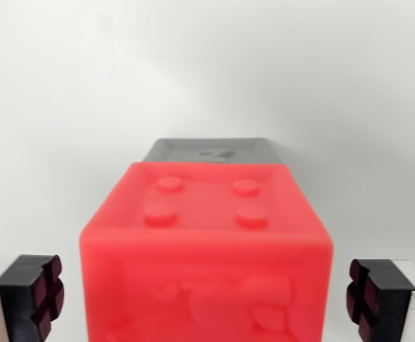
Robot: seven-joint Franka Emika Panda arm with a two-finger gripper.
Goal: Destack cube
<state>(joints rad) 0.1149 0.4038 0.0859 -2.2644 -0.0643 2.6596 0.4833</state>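
Plastic, glossy and red, the cube (206,249) showed four round studs on top and sat between the gripper's (206,299) spread, untouching black ribbed pads (42,296); a grey block (211,151) lay beneath it.

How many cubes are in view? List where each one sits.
2. The red cube fills the near centre, between the open gripper's fingers. The dark grey cube shows just beneath it, mostly hidden. More could be hidden behind them.

A plain white surface (65,107) carries a grey cube (211,150) beneath a red cube (207,242).
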